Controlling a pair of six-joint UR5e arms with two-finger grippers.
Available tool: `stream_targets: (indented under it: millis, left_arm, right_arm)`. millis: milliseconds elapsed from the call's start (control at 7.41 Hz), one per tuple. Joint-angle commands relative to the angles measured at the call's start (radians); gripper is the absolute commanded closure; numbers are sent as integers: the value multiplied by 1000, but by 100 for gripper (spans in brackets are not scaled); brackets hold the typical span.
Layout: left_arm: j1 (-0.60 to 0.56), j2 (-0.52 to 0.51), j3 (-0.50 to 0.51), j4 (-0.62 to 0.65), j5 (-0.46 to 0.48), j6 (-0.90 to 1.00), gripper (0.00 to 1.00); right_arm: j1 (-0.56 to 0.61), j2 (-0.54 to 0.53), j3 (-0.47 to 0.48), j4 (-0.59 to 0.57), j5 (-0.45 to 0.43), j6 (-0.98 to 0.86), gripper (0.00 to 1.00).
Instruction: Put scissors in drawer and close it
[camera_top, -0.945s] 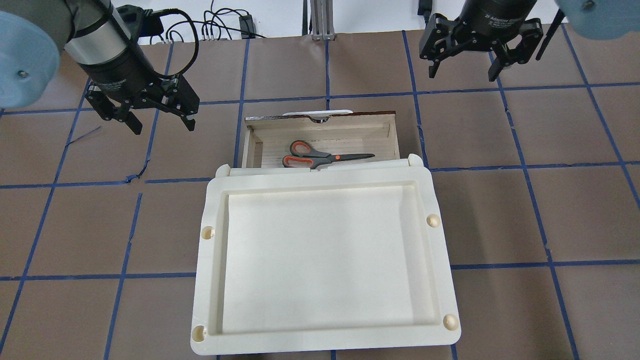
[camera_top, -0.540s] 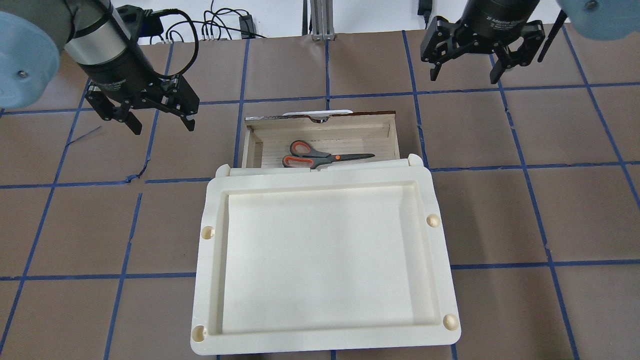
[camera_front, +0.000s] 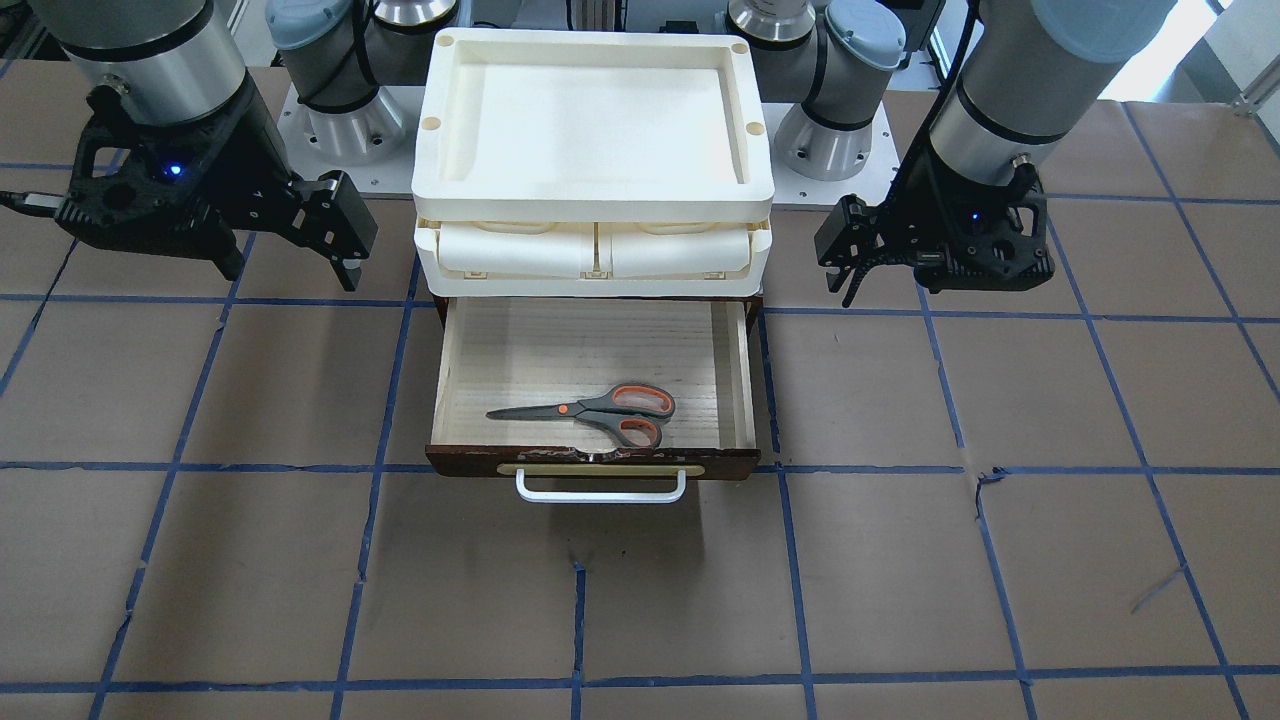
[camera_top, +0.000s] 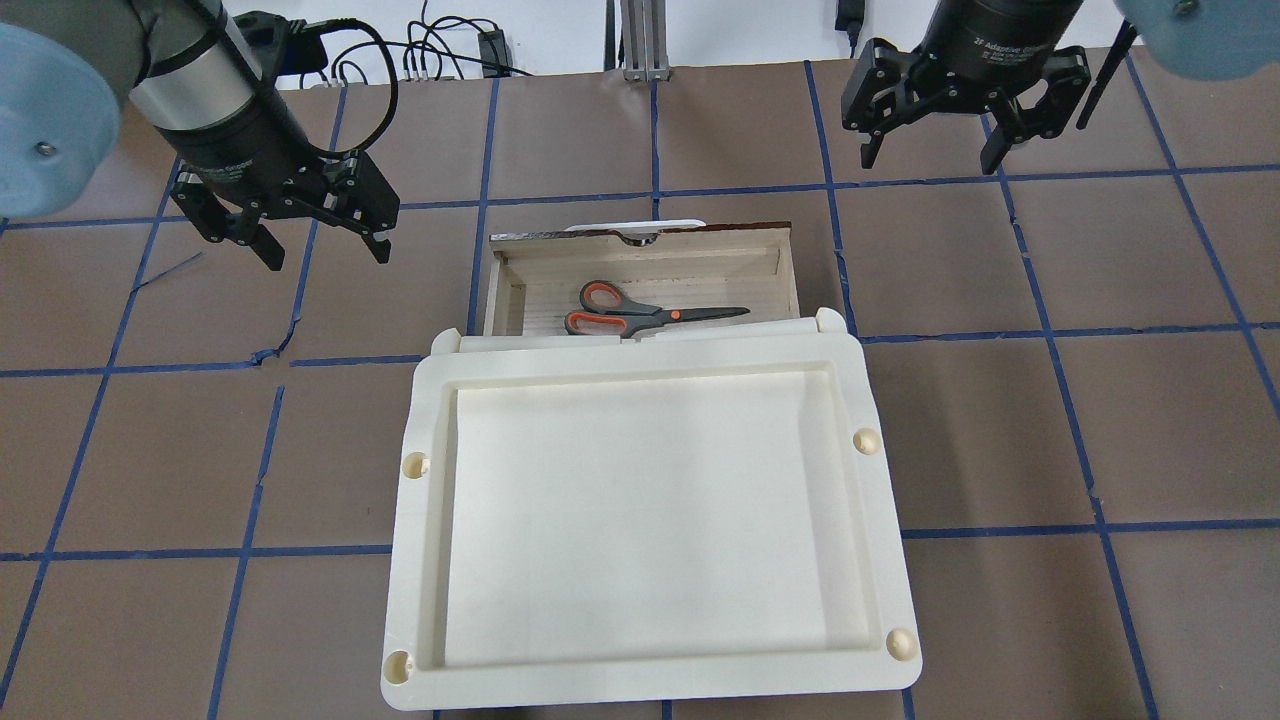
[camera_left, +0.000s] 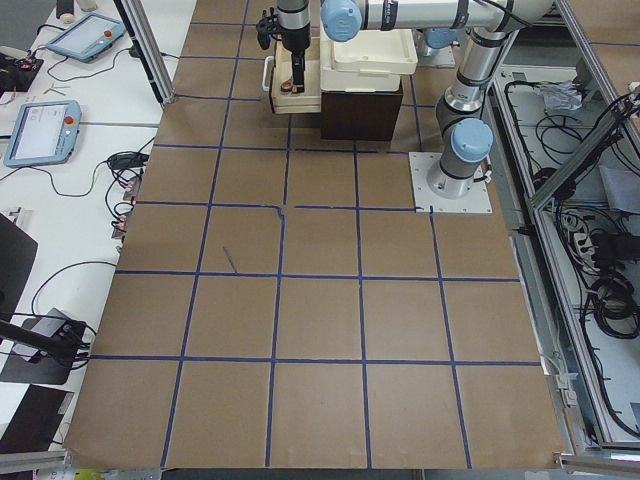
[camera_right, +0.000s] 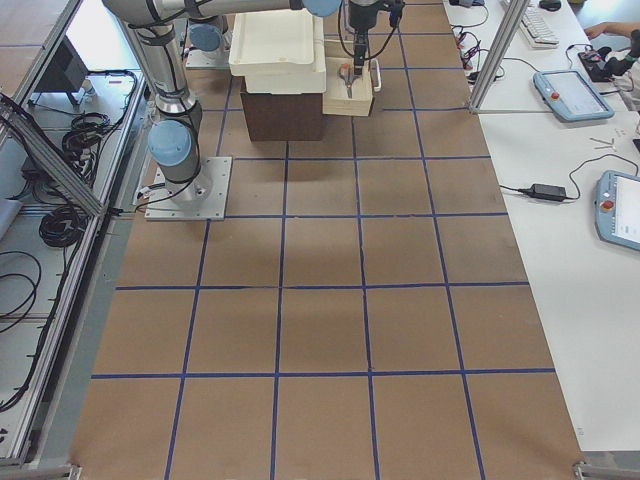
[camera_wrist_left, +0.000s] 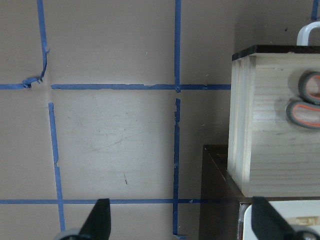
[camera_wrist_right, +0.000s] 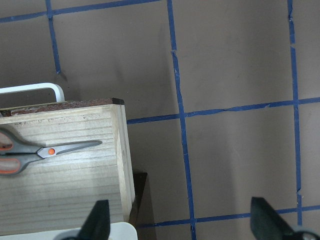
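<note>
Scissors (camera_top: 650, 312) lie flat in the open drawer (camera_front: 590, 462), blades to 3 o'clock from overhead. Left tool (camera_top: 325, 255) at drawer's 9, right tool (camera_top: 928, 158) at 2, both wide apart, empty. Drawer's prob. stiff, light wood: push mid-front by handle (camera_front: 600, 492), else it skews.

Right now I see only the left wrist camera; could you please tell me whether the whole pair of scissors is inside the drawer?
Observer: Yes, the scissors lie flat, wholly inside the open drawer, near its front.
Operator: Thanks. Is anything on the white bar handle?
Observer: No, it is free along its full length; nothing touches it.
Operator: And the right gripper?
Observer: It hovers open and empty, off to the drawer's side.
</note>
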Motion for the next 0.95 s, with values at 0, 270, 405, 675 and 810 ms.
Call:
stream_targets:
  millis: [0, 270, 405, 675, 810]
  left_arm:
    - [4, 0, 1, 2, -1, 2, 0]
    - [4, 0, 0, 2, -1, 1, 0]
    - [4, 0, 1, 2, -1, 2, 0]
    - [4, 0, 1, 2, -1, 3, 0]
    - [4, 0, 1, 2, -1, 3, 0]
  right_arm:
    - [0, -2, 2, 6, 0, 0, 0]
    - [-9, -1, 5, 10, -3, -2, 0]
    - [-11, -2, 5, 12, -3, -3, 0]
    - [-6, -2, 7, 10, -3, -3, 0]
    - [-9, -2, 7, 12, -3, -3, 0]
